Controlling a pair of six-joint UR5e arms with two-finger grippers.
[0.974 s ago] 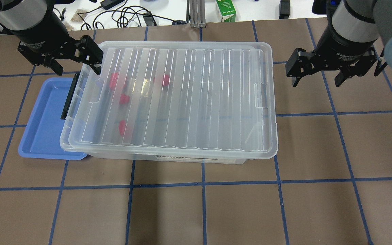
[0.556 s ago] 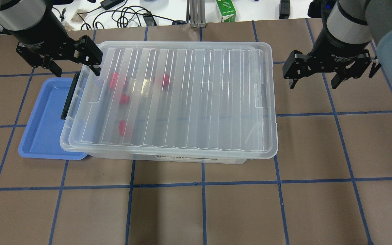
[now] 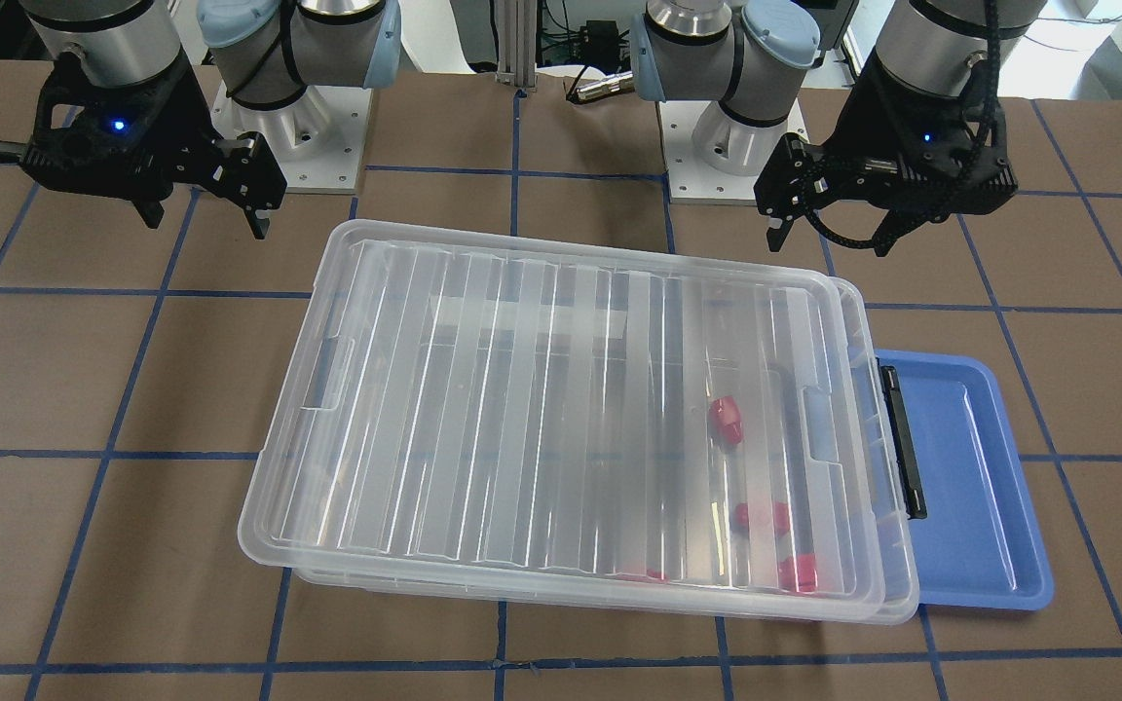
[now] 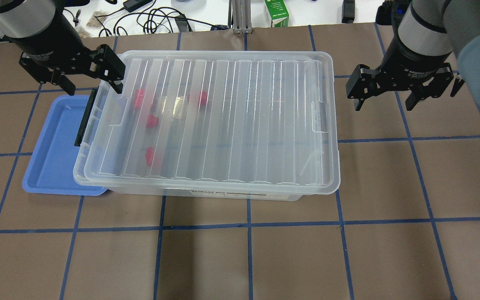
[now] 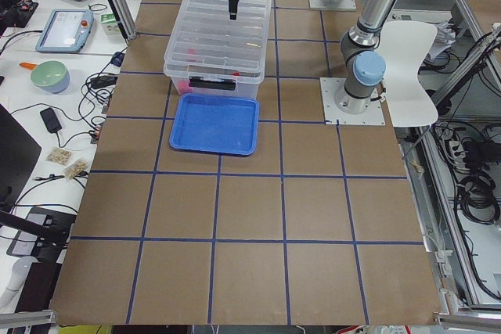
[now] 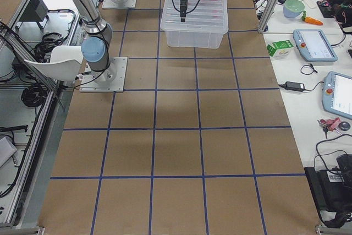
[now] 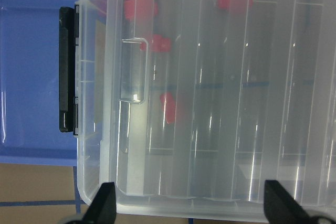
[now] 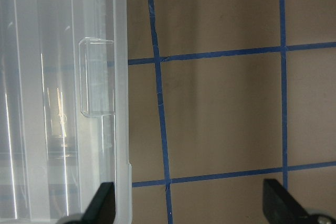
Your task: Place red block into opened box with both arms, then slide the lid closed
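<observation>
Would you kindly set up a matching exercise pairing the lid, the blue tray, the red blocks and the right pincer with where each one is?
1. lid
2. blue tray
3. red blocks
4. right pincer

a. inside the box
b. open, above the table beside the box
c. lying on top of the box
d. at the box's end with the black bar

Pairs: 1-c, 2-d, 3-a, 4-b

My lid (image 4: 223,121) is clear and ribbed, and the blocks (image 4: 153,121) under it are red. The clear box (image 4: 244,195) has a black bar (image 4: 82,121). The tray (image 4: 52,154) is blue. The table (image 4: 290,258) is brown with a blue grid. My left gripper (image 3: 829,239) and right gripper (image 3: 205,224) are black with blue lights.
</observation>
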